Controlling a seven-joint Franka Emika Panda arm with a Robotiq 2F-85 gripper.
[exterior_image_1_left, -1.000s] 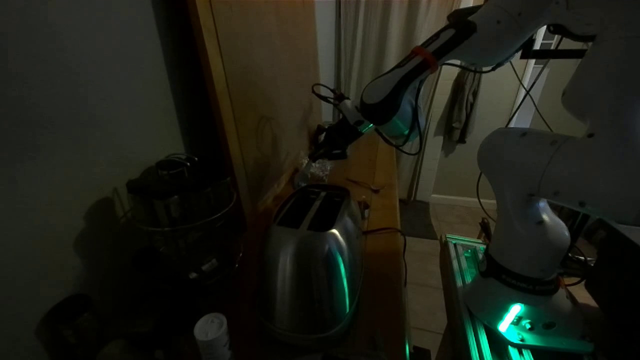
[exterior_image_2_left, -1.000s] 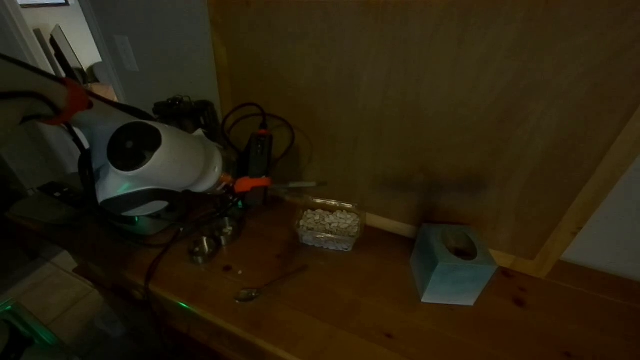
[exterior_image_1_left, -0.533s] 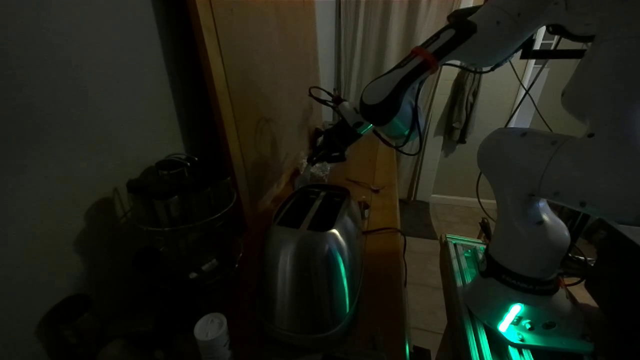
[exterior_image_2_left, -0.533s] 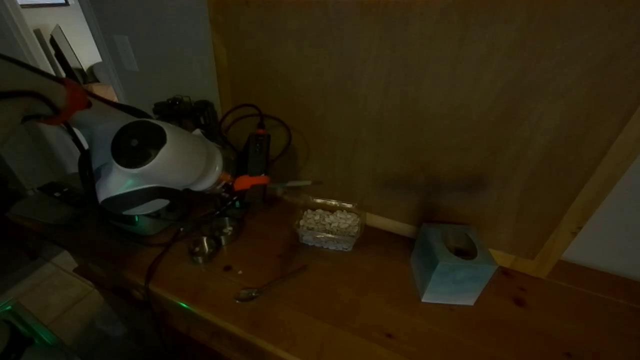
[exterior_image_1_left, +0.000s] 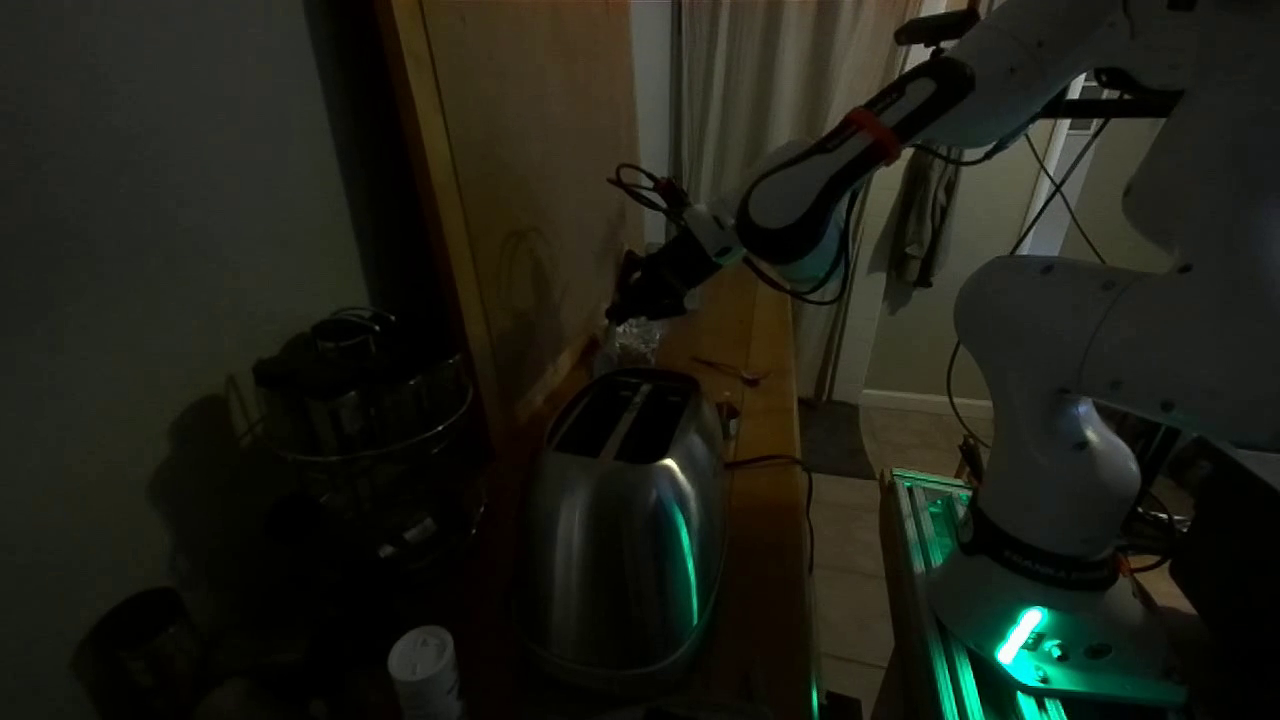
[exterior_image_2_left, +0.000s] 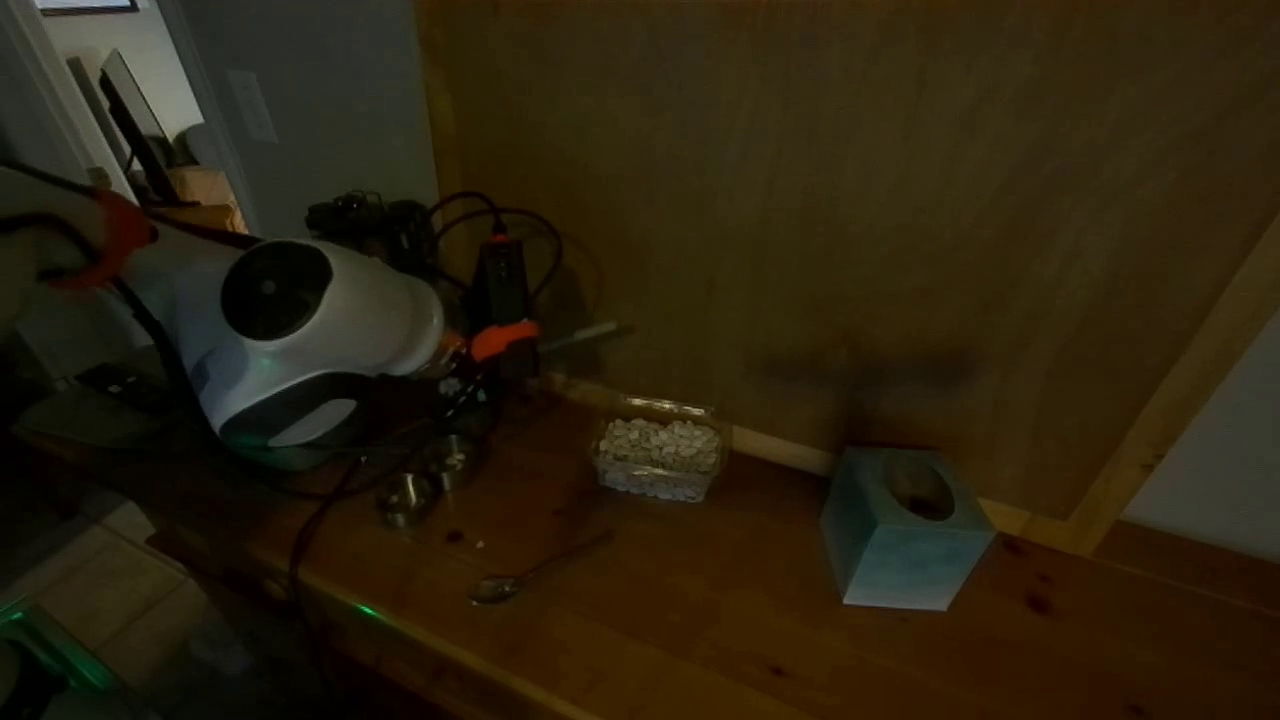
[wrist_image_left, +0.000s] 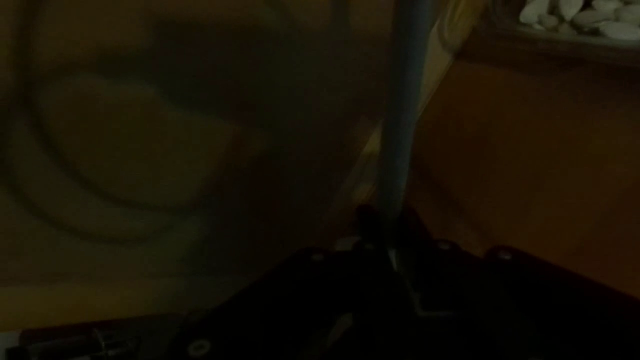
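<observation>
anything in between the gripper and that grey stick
Nothing visible stands between them: in the dim wrist view the gripper is closed directly on the grey stick. The clear container sits apart from both.

The gripper (wrist_image_left: 389, 216) is black, the stick (wrist_image_left: 404, 100) grey-blue, the arm (exterior_image_2_left: 385, 315) white and black with a red-orange band (exterior_image_2_left: 124, 232); the seeds (exterior_image_2_left: 660, 446) are off-white, the tissue box (exterior_image_2_left: 905, 565) pale blue, the counter (exterior_image_2_left: 700, 610) brown with dark knots (exterior_image_2_left: 1039, 603).

Pale stick (exterior_image_2_left: 588, 334) now tilted more steeply up, tip higher; red arm band (exterior_image_1_left: 875, 136) lower
</observation>
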